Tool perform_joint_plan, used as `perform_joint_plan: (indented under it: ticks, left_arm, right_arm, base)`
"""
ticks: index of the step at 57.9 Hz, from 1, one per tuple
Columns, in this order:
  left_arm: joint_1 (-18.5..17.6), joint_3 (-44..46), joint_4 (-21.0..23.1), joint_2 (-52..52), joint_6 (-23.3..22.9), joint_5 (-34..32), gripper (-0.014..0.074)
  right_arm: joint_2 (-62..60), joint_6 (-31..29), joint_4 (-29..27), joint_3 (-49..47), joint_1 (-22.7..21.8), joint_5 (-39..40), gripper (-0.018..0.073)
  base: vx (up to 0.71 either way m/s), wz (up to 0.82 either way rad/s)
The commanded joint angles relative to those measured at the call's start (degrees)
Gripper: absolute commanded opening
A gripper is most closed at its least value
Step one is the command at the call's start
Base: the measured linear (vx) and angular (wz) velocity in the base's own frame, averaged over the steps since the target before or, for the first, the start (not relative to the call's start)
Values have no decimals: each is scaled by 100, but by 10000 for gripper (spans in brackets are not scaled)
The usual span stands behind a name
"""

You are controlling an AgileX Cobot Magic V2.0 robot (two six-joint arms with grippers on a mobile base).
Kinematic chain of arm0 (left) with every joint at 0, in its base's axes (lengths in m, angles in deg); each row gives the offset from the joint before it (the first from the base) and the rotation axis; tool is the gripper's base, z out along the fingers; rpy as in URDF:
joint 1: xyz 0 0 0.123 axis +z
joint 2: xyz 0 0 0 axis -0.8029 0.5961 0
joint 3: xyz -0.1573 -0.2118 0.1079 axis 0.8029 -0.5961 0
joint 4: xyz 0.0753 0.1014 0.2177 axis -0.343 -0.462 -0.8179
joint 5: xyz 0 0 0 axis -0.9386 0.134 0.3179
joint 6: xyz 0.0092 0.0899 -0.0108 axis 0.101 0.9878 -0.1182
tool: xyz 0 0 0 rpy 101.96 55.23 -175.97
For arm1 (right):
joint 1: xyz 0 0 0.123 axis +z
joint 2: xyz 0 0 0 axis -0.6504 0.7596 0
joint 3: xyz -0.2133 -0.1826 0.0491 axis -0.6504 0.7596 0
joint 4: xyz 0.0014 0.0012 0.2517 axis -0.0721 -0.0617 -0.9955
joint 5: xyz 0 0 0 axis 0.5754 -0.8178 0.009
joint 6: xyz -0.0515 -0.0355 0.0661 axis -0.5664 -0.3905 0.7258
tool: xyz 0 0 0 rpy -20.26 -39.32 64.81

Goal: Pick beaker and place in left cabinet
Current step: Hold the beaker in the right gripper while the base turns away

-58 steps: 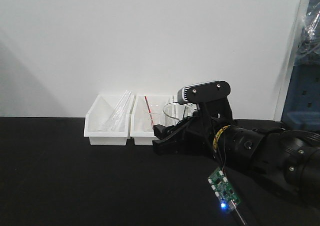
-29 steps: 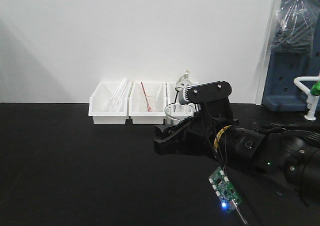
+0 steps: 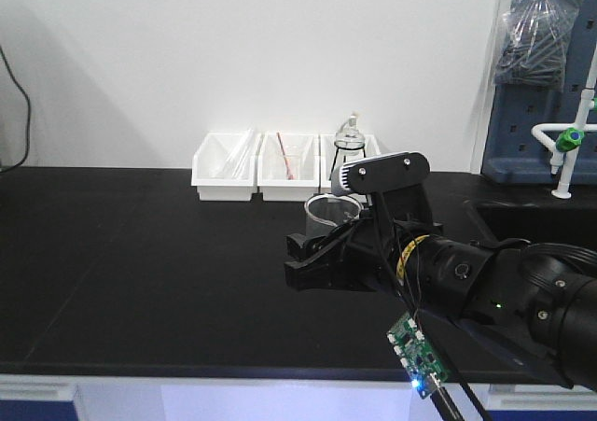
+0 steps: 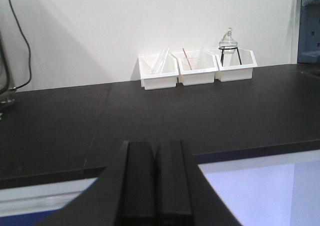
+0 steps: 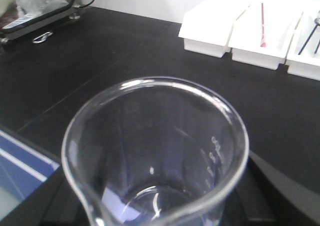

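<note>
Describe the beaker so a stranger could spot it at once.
Over the black benchtop, in front of three white bins, the right pincer holds it. The beaker is the clear, open-topped glass cylinder with printed marks, unlike the round, narrow-necked flask in the rightmost bin.

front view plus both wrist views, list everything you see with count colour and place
beaker: 1, clear glass, between the right fingers
bins: 3, white, in a row at the back of the counter by the wall
glass tubes: several, clear, in the left bin
stick: 1, red, in the middle bin
flask: 1, clear, on a black stand in the right bin
counter: 1, black, under it all
panel: 1, blue, far right
tap: 1, white with a green knob, far right
circuit board: 1, green, hanging under the right arm
right fingers: black, shut on the beaker
left fingers: black, shut, empty
</note>
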Motion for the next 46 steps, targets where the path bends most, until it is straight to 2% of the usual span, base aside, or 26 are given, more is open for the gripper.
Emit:
perform_joint_plan:
  ticks: [1, 18, 46]
  left_arm:
    - [-6, -93, 42, -101, -17, -476, 1]
    - [-6, -93, 42, -101, -17, -476, 1]
    - [-6, -93, 42, -101, -17, -476, 1]
  right_arm:
    - [-226, 1, 29, -210, -2, 383, -9]
    - [-226, 1, 29, -210, -2, 389, -9]
    - [-226, 1, 29, -210, -2, 389, -9]
  base:
    - [-29, 12]
    - [-24, 30]
    - [-15, 64]
